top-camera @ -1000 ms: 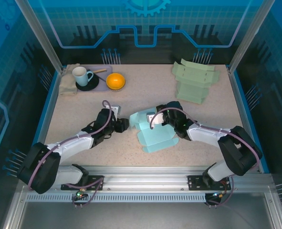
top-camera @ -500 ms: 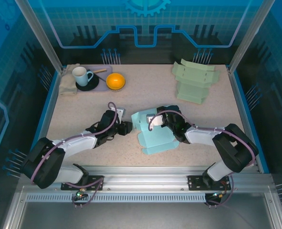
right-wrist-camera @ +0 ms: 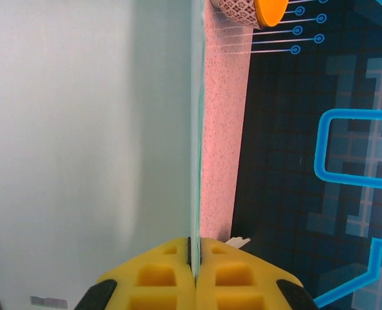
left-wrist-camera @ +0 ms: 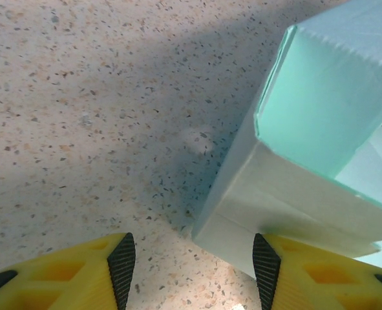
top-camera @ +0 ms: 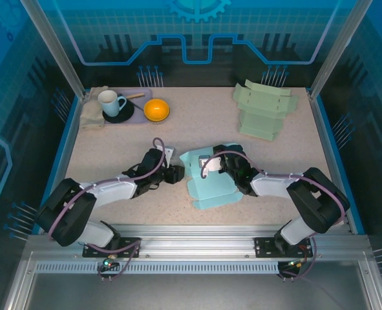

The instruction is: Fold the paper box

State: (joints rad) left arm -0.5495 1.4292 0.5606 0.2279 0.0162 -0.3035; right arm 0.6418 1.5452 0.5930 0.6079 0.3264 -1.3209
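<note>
Less gap: left gripper (top-camera: 178,173), paper box (top-camera: 211,191)

From my remote console: the left arm (top-camera: 110,189) and right arm (top-camera: 278,183) wear pale grey shells over black joints; a mauve cable (top-camera: 159,146) loops along each; the fingers (left-wrist-camera: 68,274) are yellow and latticed, with black ribbed pads (left-wrist-camera: 121,266); black bases sit on a silver rail (top-camera: 197,234).

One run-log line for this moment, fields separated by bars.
left gripper: open, at corner of light teal paper box | right gripper: shut on box wall | fold: unfinished
</note>
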